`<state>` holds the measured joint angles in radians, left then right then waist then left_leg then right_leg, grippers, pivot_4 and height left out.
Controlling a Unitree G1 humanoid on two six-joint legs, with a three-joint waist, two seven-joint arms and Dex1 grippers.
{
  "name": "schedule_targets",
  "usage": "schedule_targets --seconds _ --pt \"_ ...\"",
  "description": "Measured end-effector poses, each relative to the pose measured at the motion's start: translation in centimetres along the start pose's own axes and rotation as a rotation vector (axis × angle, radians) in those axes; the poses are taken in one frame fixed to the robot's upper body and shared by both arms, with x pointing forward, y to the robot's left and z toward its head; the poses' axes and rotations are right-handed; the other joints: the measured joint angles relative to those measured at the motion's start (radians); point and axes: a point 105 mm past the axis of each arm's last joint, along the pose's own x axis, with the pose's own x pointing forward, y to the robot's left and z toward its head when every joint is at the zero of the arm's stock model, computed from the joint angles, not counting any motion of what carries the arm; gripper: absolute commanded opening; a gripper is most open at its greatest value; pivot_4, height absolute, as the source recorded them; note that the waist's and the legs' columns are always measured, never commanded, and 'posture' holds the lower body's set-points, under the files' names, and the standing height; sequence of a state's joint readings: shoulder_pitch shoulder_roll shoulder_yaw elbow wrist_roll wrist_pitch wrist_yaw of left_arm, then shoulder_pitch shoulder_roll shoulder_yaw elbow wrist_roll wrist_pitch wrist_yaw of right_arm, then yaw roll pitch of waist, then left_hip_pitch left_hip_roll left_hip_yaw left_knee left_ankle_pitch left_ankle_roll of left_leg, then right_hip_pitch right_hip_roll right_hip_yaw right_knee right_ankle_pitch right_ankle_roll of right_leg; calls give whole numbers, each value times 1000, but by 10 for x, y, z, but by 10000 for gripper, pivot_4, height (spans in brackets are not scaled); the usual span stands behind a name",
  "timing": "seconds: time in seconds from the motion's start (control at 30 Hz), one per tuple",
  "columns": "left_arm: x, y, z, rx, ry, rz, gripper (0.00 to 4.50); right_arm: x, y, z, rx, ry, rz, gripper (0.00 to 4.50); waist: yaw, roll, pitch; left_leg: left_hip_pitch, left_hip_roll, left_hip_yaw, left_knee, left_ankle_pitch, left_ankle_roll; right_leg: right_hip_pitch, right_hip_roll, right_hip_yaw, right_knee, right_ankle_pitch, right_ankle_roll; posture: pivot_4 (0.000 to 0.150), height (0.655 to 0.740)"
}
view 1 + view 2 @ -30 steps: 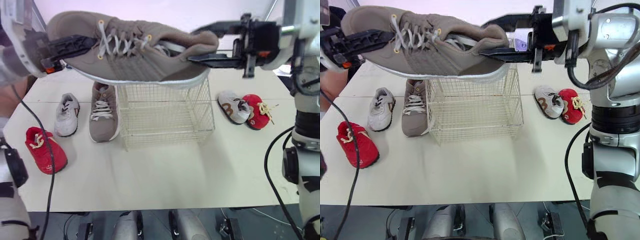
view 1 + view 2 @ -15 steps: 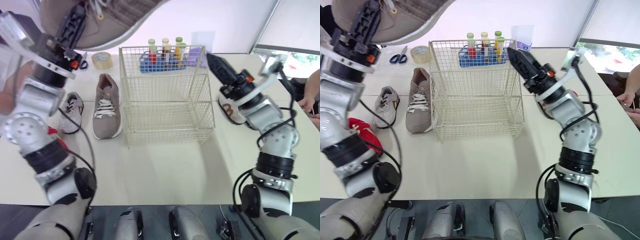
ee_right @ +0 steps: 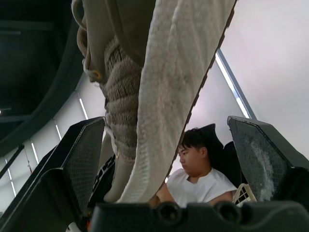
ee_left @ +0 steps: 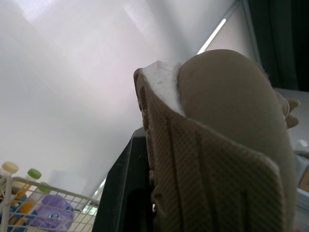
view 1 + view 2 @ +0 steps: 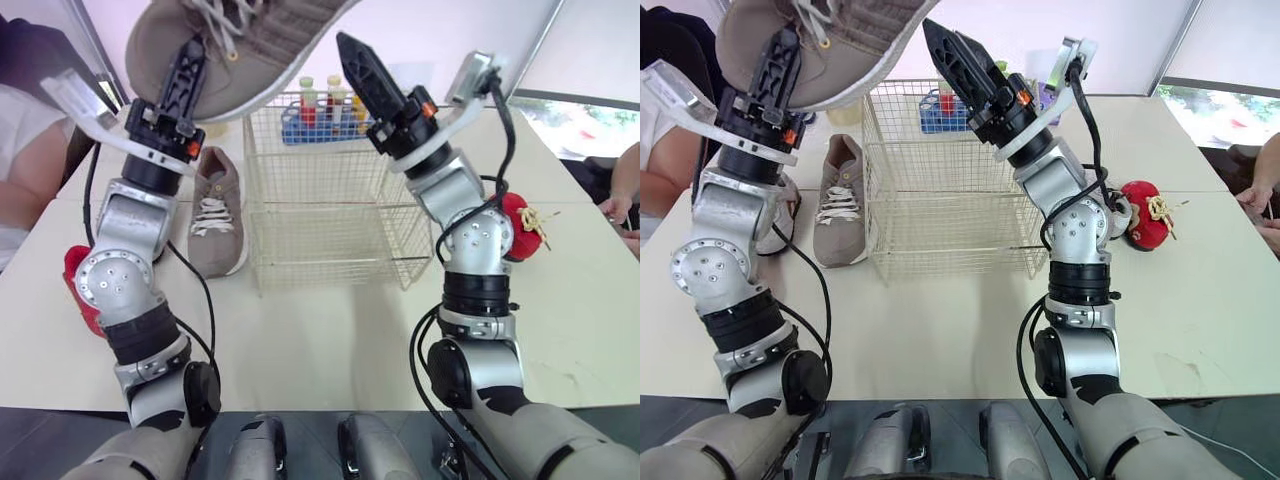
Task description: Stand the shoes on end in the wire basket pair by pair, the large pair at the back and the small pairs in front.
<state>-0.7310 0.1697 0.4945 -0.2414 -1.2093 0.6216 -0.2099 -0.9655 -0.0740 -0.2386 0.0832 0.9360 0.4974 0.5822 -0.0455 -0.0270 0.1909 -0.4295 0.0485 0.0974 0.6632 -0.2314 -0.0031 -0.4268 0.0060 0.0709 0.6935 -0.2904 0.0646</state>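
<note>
With the left end effector [image 5: 190,60] clamped on the large tan shoe [image 5: 255,45] and the right end effector [image 5: 350,50] spread open, tip it on end at the back of the wire basket [image 5: 330,215]

Soft, even daylight fills the pale table [image 5: 330,340], brightest near the window [image 5: 580,112] at right rear; the wire basket [image 5: 330,220] casts only a faint shadow. From the wrists, the large shoe [image 4: 217,145] hangs dark and backlit against a glowing wall, a ceiling strip light [image 4: 212,36] flaring white.
</note>
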Motion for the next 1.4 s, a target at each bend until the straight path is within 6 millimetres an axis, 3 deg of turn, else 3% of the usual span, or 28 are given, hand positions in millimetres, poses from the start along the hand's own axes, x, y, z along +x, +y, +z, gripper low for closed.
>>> schedule_targets --seconds 0.27,0.37,0.5,0.53,0.63,0.77,0.83,0.93,1.03,1.13,1.23,1.4 --pt "-11 -2 -36 -76 78 6 7219 12 2 -13 30 -19 24 43753 1 0 0 0 0 0 -1 0 0 0 0 0 -1 0 0 1500 7400" --pt "-11 -4 -39 -79 74 3 7219 12 1 -13 30 -24 20 35260 1 0 0 -1 0 0 0 0 0 0 0 0 -2 0 0 1500 7400" --pt "-10 -9 -39 -71 70 -13 7219 11 0 -10 22 -37 18 18120 1 0 0 -1 0 0 -1 0 0 0 0 0 -3 0 0 1500 7400" --pt "-10 -10 -40 -72 71 -13 7219 10 0 -9 20 -36 18 16556 0 0 0 -1 0 0 -1 0 0 0 0 0 -4 0 0 1500 7400" --pt "-11 -9 -40 -57 76 -5 7219 9 0 -8 12 -28 21 16441 0 0 0 -1 0 0 -1 0 0 0 0 0 -4 0 0 1500 7400" --pt "-13 -6 -43 -2 108 21 25647 12 -3 3 -66 30 50 16441 1 0 0 -2 0 0 -1 0 0 0 0 0 -5 0 0 1500 7400" --pt "-21 1 -44 133 179 70 35755 16 -10 27 -197 84 74 16441 1 0 0 -2 -1 0 -1 -1 1 0 0 0 -7 0 0 1500 7400" --pt "-35 6 -45 290 268 117 35755 20 -20 78 -413 101 95 16441 1 0 1 -3 -1 2 -2 -2 4 0 0 0 -10 0 0 1500 7400" --pt "-45 -7 -50 350 332 87 35755 24 -25 107 -564 140 121 16441 -1 0 1 -3 -1 4 -5 -3 5 -1 -1 1 -13 0 0 1500 7400" --pt "-57 -21 -52 410 394 66 35755 23 -34 101 -655 249 157 16441 -11 0 0 -1 0 5 -11 -2 3 -2 -1 4 -13 0 0 1500 7400" --pt "-76 -31 -54 439 483 63 35755 10 -50 79 -705 414 171 16441 -20 1 1 1 0 4 -15 -1 0 -2 -1 4 -13 0 -1 1500 7400" --pt "-91 -32 -36 485 519 109 35755 -7 -65 60 -755 582 184 16441 -24 2 2 1 0 4 -15 0 0 -2 -2 4 -12 0 -1 1500 7400"
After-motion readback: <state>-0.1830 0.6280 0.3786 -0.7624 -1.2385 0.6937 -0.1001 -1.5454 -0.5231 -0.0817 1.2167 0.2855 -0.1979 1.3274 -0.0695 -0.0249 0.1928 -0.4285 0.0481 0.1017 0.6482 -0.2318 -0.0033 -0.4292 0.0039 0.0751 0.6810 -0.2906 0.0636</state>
